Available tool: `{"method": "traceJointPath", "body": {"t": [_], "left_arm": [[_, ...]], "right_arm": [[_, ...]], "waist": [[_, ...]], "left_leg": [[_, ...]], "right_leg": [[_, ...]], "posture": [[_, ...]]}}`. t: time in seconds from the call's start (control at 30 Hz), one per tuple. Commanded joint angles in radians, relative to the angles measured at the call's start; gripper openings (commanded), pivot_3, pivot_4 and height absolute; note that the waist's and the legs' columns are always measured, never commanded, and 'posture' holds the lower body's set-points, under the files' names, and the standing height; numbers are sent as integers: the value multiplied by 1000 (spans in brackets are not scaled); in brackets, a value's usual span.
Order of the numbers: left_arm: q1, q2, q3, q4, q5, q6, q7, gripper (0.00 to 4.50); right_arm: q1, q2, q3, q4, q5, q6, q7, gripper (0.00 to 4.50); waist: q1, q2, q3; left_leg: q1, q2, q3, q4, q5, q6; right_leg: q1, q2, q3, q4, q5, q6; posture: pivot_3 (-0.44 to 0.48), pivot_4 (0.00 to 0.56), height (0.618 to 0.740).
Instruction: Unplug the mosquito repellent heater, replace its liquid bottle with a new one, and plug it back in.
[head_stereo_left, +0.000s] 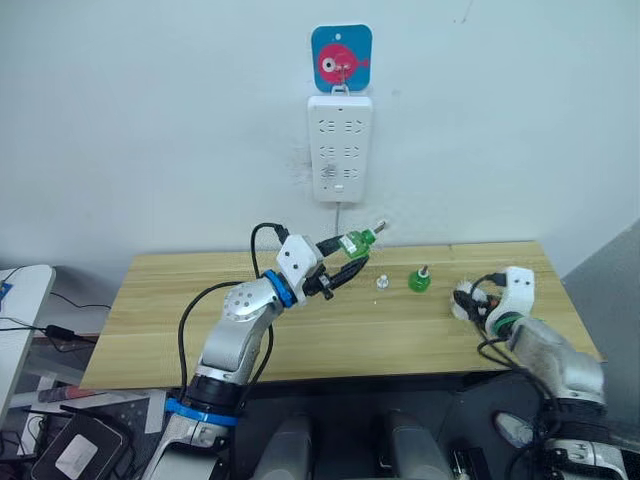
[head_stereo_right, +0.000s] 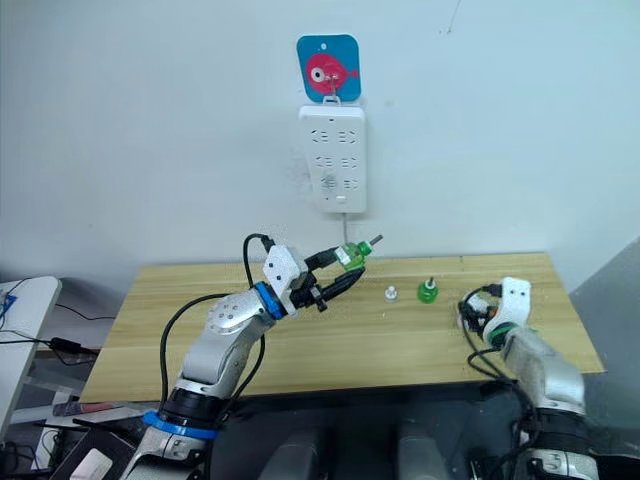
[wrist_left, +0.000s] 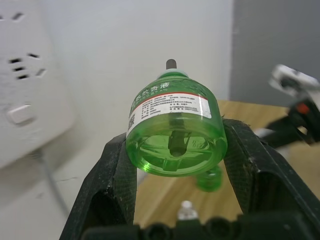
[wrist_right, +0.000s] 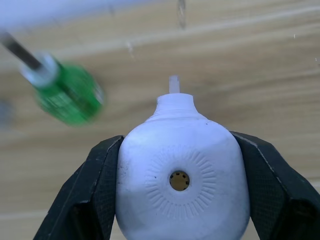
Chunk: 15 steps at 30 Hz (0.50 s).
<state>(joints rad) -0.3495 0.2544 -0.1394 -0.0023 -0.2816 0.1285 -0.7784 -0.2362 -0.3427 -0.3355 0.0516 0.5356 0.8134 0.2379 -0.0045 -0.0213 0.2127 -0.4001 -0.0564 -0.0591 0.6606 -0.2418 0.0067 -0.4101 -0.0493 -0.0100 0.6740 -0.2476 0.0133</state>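
1. Your small white rounded plastic heater (wrist_right: 182, 185) with a centre hole in its domed top sits pinched in the right pincer (head_stereo_left: 470, 301), low over the table's (head_stereo_left: 330, 335) right end.
2. Your left pincer (wrist_left: 175, 155) clamps a clear green liquid bottle (wrist_left: 174, 132) with a dark wick, raised above the table, below the white wall power strip (head_stereo_left: 340, 146).
3. A second green bottle (head_stereo_left: 419, 280) stands on the light wooden table, with a small white cap (head_stereo_left: 382, 282) just beside it.

Light wooden table (head_stereo_left: 330, 330) against wall. Standing on it near back edge: green bottle (head_stereo_left: 419, 280), small white cap (head_stereo_left: 382, 282) just beside.
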Motion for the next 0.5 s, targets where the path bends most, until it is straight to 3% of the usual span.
{"method": "traceJointPath", "body": {"t": [0.03, 0.2, 0.37, 0.5], "left_arm": [[17, 49, -24, -76, -76, 61, -117, 2243], [36, 172, -35, -77, -103, 58, -298, 2243], [23, 193, -48, -48, -82, 13, -357, 2243], [16, 142, -62, -45, -66, -5, -328, 2243]], "right_arm": [[-86, -21, -181, -98, 376, 320, 55, 2947], [-149, -39, -302, -36, 814, 629, -6, 2947], [-173, -59, -263, 3, 999, 638, -128, 2947], [-170, -62, -202, -4, 1125, 582, -227, 2947]], "waist": [[-2, 0, 0], [-2, 0, 0], [-1, 0, 0], [0, 0, 0]], "left_leg": [[0, 0, 0, 0, 0, 0], [0, 1, -1, 0, 0, 0], [-1, 0, 0, 0, 0, 1], [-1, 0, 0, 0, -1, 2]], "right_leg": [[0, 0, 0, 0, 0, 0], [1, 1, -1, 0, 0, 0], [1, 0, 0, -1, 0, 0], [1, -1, 0, -2, 0, 0]], "posture": [[-21, 150, 740], [-20, 155, 740], [-10, 158, 740], [-4, 161, 740]]}}
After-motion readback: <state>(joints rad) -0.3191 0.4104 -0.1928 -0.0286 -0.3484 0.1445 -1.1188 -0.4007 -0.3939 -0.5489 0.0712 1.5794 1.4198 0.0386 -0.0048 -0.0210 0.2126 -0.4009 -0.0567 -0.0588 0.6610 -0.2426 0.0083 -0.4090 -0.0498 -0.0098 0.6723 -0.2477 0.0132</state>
